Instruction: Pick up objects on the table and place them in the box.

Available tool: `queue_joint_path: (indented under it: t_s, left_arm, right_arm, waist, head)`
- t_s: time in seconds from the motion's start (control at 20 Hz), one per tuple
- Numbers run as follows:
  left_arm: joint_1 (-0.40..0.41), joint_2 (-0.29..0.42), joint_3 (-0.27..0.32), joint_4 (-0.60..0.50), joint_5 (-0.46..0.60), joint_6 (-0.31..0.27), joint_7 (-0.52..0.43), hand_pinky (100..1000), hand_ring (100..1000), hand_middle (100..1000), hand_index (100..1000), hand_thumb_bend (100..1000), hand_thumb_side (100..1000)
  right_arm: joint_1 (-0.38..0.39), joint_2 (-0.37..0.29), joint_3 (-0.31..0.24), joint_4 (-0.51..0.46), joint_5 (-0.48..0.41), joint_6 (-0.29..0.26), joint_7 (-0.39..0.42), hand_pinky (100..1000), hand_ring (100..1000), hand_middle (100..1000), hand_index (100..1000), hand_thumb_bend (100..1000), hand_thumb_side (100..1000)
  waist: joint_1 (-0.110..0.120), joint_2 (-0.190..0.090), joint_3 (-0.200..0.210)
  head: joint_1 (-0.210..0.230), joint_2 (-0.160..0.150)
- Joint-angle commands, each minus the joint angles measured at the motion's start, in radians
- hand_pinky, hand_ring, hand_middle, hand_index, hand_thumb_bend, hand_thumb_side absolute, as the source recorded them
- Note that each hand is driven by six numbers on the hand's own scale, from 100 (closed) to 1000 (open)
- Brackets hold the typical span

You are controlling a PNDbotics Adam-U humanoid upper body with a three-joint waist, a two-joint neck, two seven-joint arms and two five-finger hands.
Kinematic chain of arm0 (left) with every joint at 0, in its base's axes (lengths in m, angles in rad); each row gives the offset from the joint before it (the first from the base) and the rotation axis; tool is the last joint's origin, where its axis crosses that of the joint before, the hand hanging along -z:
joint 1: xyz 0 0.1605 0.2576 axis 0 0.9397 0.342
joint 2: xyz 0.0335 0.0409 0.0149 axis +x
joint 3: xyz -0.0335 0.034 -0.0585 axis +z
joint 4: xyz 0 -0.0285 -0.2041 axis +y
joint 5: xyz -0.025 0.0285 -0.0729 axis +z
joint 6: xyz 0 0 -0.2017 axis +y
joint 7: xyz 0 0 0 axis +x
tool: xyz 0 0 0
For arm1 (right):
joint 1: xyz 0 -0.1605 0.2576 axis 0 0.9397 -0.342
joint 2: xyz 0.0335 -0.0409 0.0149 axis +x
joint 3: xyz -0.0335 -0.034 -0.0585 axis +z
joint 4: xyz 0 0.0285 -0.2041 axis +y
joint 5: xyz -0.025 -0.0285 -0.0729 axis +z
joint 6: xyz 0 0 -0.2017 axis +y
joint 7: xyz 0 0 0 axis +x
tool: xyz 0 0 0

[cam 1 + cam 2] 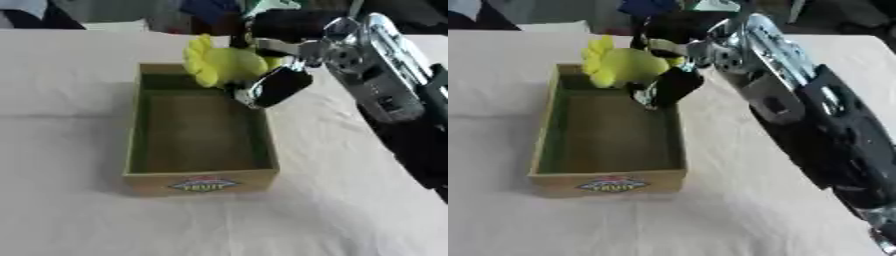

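Yellow toy (223,65) in right hand's (278,82) curled fingers (273,89) — over box (201,181), front label unreadable.

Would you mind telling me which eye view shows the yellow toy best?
The left eye view: the yellow toy sits clearer of the right hand, over the box's far end. The right eye view shows it similarly, the arm looming larger.

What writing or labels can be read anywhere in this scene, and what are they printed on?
"FRUIT", or something close to it: pale letters on the coloured oval label on the near outer wall of the cardboard box; blurred, so the reading is uncertain.
Red band above that word on the same label: too blurred to read.
Yellow toy held by the right hand: no writing visible.
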Motion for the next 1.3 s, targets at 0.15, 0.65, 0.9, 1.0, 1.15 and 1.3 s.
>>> queue_joint_path:
  t_s: [0.15,0.65,0.9,1.0,1.15,1.3]
  left_arm:
    - [-0.004,0.016,-0.001,-0.02,0.001,0.001,-0.005,373,460,564,631,100,538]
    - [-0.004,0.015,-0.005,-0.02,0.002,0.005,-0.011,373,460,565,630,100,539]
    - [-0.004,0.015,-0.006,-0.02,0.003,0.006,-0.012,373,461,565,630,100,539]
    - [-0.004,0.015,-0.006,-0.02,0.003,0.006,-0.013,373,461,566,629,100,539]
    - [-0.004,0.015,-0.006,-0.02,0.003,0.006,-0.014,374,461,566,629,100,539]
    - [-0.003,0.015,-0.006,-0.02,0.003,0.007,-0.014,374,461,566,629,100,539]
  right_arm:
    - [-0.039,0.012,0.051,0.069,0.037,0.002,0.026,790,796,708,670,100,598]
    - [-0.1,0.065,0.148,0.248,0.036,-0.018,0.028,785,820,728,705,100,606]
    - [-0.116,0.079,0.178,0.3,0.049,-0.04,0.028,791,852,769,814,100,625]
    - [-0.122,0.082,0.183,0.316,0.059,-0.049,0.028,794,862,781,844,100,622]
    - [-0.133,0.084,0.187,0.334,0.075,-0.063,0.028,798,881,800,874,100,612]
    - [-0.145,0.086,0.188,0.349,0.09,-0.074,0.028,807,900,817,901,357,594]
  waist:
    - [0.001,-0.017,0.001]
    - [-0.003,-0.019,0.007]
    - [-0.004,-0.019,0.009]
    - [-0.004,-0.019,0.009]
    - [-0.005,-0.019,0.009]
    - [-0.005,-0.02,0.01]
  head:
    - [-0.005,0.003]
    - [-0.013,0.004]
    - [-0.015,0.005]
    - [-0.015,0.005]
    - [-0.014,0.007]
    - [-0.014,0.006]
